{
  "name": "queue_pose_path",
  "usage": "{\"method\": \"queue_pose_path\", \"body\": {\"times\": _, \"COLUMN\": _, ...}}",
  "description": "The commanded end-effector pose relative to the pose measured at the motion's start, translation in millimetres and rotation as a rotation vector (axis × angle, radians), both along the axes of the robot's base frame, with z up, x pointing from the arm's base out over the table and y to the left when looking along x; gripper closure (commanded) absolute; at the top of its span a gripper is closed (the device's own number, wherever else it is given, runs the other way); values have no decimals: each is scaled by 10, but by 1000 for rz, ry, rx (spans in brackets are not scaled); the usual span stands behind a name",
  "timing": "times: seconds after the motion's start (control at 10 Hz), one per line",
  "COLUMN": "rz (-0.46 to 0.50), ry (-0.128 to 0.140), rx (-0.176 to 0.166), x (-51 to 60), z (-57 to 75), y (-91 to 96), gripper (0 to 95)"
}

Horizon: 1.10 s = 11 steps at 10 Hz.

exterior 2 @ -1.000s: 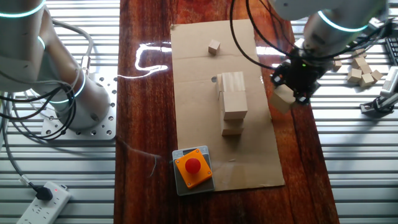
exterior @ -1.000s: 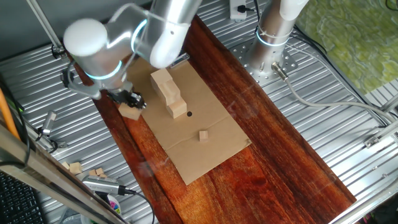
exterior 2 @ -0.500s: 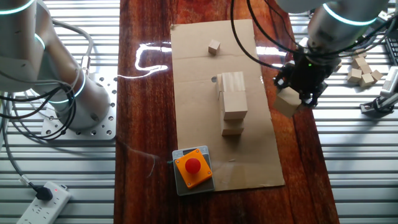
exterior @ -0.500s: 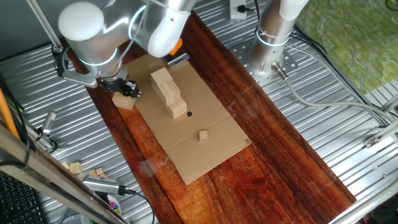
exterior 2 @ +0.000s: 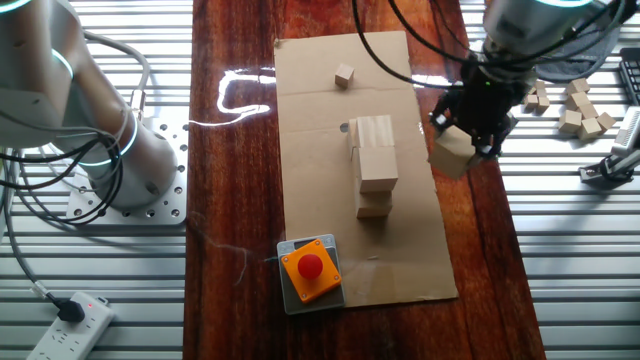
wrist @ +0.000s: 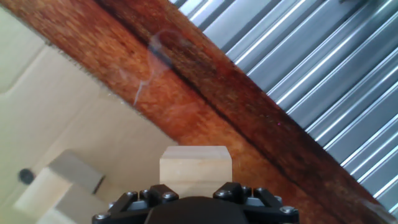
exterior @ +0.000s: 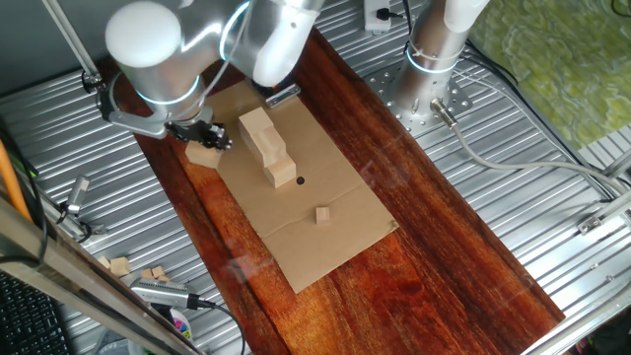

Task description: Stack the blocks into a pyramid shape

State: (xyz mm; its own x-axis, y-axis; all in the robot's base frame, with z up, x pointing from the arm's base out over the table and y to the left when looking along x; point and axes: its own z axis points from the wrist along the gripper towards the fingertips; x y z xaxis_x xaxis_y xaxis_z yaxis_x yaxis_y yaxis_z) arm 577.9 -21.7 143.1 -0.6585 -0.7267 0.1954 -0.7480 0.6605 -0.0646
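My gripper (exterior 2: 476, 124) is shut on one pale wooden block (exterior 2: 452, 154), which hangs over the right edge of the cardboard sheet (exterior 2: 310, 130). In the hand view this block (wrist: 196, 167) sits just in front of the gripper (wrist: 196, 194). From the first fixed camera, the held block (exterior: 202, 155) hangs left of the stacked blocks (exterior: 268, 148). Those blocks (exterior 2: 373, 165) form a short row on the cardboard, with some resting on top of others. The stack (wrist: 59, 183) shows at the lower left of the hand view.
A tiny wooden cube (exterior 2: 344, 76) lies on the cardboard beyond the stack. An orange block with a red button (exterior 2: 310, 267) sits at the cardboard's near corner. Loose small blocks (exterior 2: 580, 108) lie on the metal table to the right. A second arm's base (exterior: 429, 69) stands behind.
The gripper has lifted the block higher, with little sideways movement. The stack and tiny cube have not moved.
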Motion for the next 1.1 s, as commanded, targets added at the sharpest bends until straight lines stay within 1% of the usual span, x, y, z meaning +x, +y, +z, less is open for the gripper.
{"method": "queue_pose_path", "body": {"times": 0.1, "rz": 6, "ry": 1, "rx": -1, "x": -36, "z": 33, "y": -8, "gripper": 950}}
{"method": "queue_pose_path", "body": {"times": 0.3, "rz": 9, "ry": 4, "rx": -3, "x": -109, "z": 112, "y": -24, "gripper": 950}}
{"method": "queue_pose_path", "body": {"times": 0.4, "rz": 16, "ry": 9, "rx": -7, "x": -177, "z": 181, "y": -40, "gripper": 950}}
{"method": "queue_pose_path", "body": {"times": 0.6, "rz": 30, "ry": 17, "rx": -20, "x": -277, "z": 277, "y": -75, "gripper": 950}}
{"method": "queue_pose_path", "body": {"times": 0.8, "rz": 30, "ry": 26, "rx": -15, "x": -397, "z": 383, "y": -129, "gripper": 950}}
{"method": "queue_pose_path", "body": {"times": 0.9, "rz": 22, "ry": 35, "rx": -14, "x": -461, "z": 428, "y": -136, "gripper": 950}}
{"method": "queue_pose_path", "body": {"times": 1.0, "rz": 20, "ry": 38, "rx": -14, "x": -484, "z": 441, "y": -129, "gripper": 950}}
{"method": "queue_pose_path", "body": {"times": 1.1, "rz": 5, "ry": 48, "rx": -12, "x": -532, "z": 466, "y": -110, "gripper": 950}}
